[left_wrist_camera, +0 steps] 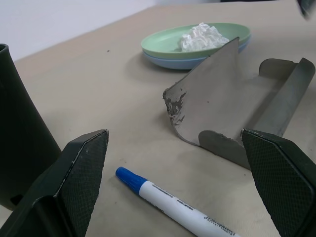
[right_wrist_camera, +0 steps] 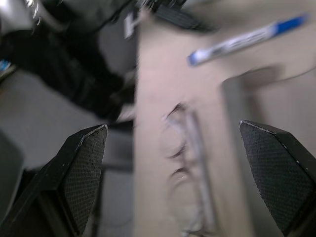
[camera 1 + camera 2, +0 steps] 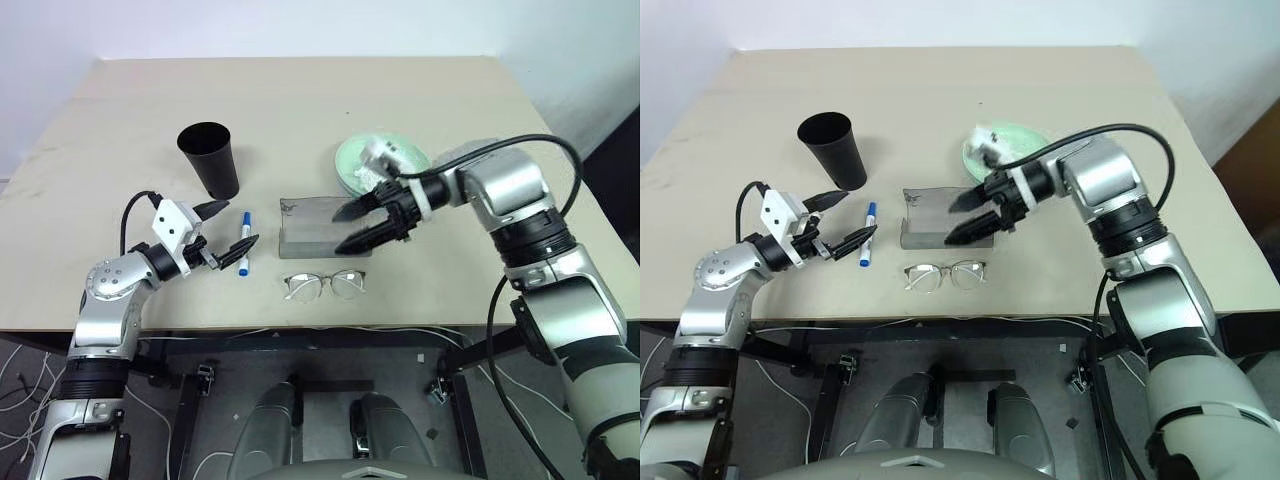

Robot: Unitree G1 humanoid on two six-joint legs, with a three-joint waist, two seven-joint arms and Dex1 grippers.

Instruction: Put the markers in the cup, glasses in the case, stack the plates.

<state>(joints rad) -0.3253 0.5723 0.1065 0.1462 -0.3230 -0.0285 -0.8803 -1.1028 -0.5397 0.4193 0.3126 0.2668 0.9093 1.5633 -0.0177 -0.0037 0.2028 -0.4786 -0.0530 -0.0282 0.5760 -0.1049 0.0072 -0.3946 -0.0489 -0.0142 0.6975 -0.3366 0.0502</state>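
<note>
The black cup (image 3: 208, 155) stands upright at the back left. A white marker (image 3: 244, 243) with blue cap lies flat in front of it, between the spread fingers of my open left gripper (image 3: 238, 224), untouched. The grey case (image 3: 318, 228) lies open mid-table. Above its right part hovers my right gripper (image 3: 338, 232), open, empty, and pointing left. Just in front of the case, the glasses (image 3: 325, 285) lie near the table's front edge. The mint green plate (image 1: 187, 39) sits on the light blue plate (image 1: 185, 61) behind the case.
A crumpled white tissue (image 1: 202, 35) lies in the green plate. The beige table (image 3: 300, 100) has bare room at the back and far left. Its front edge runs close below the glasses, with cables and dark floor beyond it.
</note>
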